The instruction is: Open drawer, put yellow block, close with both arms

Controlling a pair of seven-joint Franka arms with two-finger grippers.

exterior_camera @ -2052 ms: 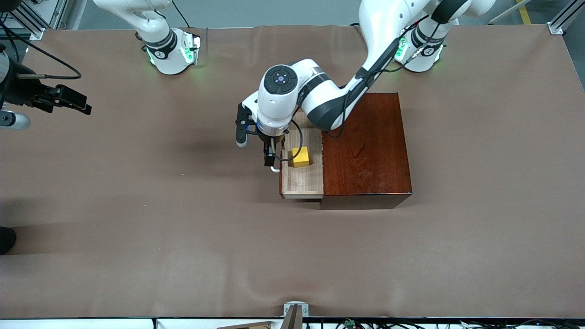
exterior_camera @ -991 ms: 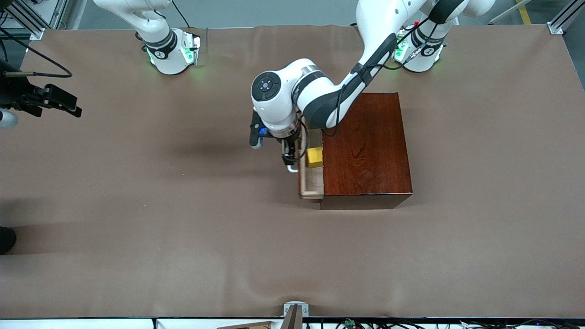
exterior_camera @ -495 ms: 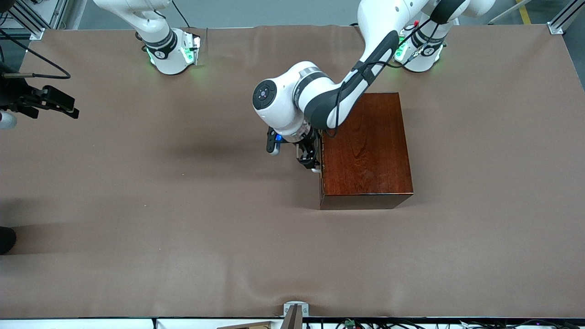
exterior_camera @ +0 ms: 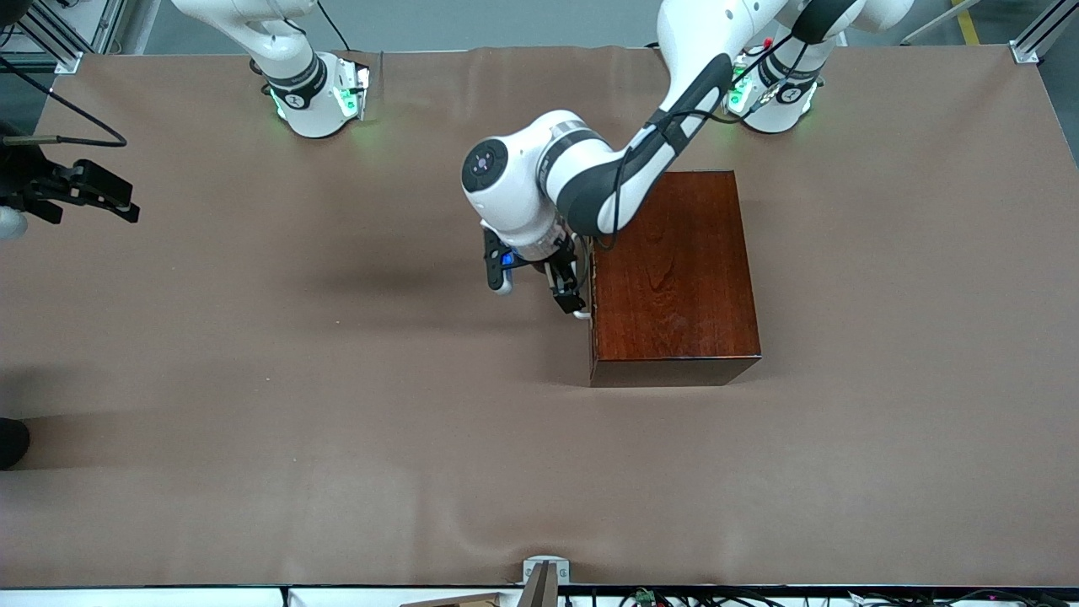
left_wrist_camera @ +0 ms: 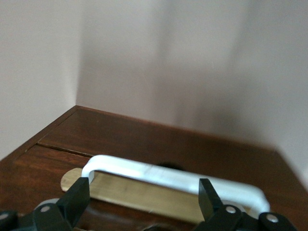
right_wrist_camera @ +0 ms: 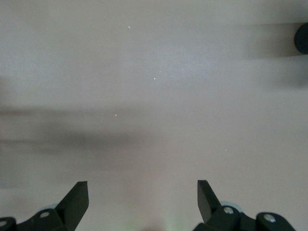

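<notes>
One drawer [exterior_camera: 592, 295] shut; two pincers [left_wrist_camera: 144, 202] [right_wrist_camera: 143, 204] open

A wide tabletop [exterior_camera: 253, 379] under wrinkled brown cloth fills the scene, with grey floor [exterior_camera: 506, 21] and silver aluminium framing [exterior_camera: 1041, 34] along its edge.

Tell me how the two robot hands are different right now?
The left hand is right at the white handle on the front of the brown box; the right hand waits at the table's edge over bare cloth. Both are black, with fingers spread open and nothing held.
</notes>
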